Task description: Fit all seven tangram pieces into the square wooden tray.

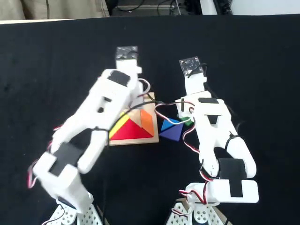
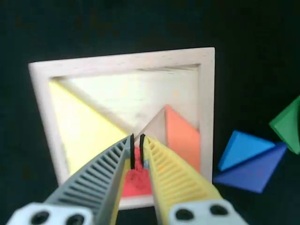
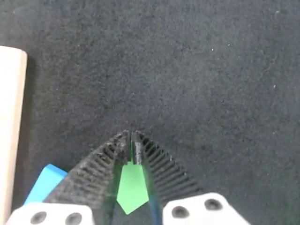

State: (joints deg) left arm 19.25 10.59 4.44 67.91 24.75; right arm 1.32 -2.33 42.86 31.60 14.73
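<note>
Left claw pressed together over tray; right claw likewise (green piece beneath).

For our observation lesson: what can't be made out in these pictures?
High view: the left arm covers much of the wooden tray.
Left wrist view: the left gripper hides part of the red piece; the edge cuts off the green piece.
Right wrist view: the right gripper hides part of the green piece and blue piece.
</note>
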